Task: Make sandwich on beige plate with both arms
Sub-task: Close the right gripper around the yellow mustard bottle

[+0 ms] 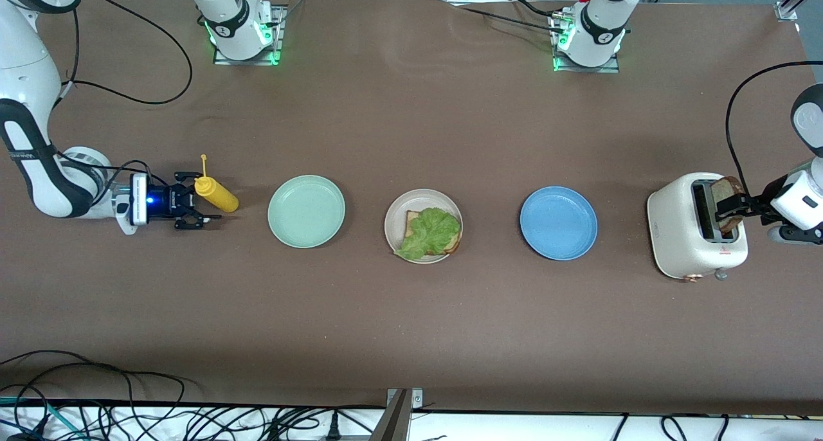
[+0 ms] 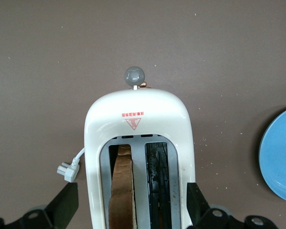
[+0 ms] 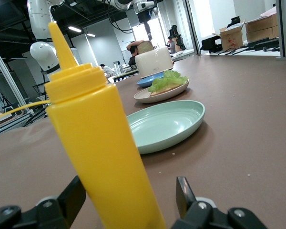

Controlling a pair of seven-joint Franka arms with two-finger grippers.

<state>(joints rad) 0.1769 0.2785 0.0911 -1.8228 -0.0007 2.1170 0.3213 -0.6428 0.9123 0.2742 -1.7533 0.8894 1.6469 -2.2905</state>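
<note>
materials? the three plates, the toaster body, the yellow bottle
Mint green plate, beige plate, blue plate: slightly glossy, uniform colour; likely ceramic or melamine, can't tell which.
Toaster: glossy cream shell with soft highlights; painted metal or plastic.
Yellow bottle: smooth plastic, looks like a squeeze type with a cone nozzle.

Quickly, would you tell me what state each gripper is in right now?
Left gripper: open, fingers on either side of the toaster, gripping nothing.
Right gripper: open around the yellow mustard bottle, not clamped on it.
</note>
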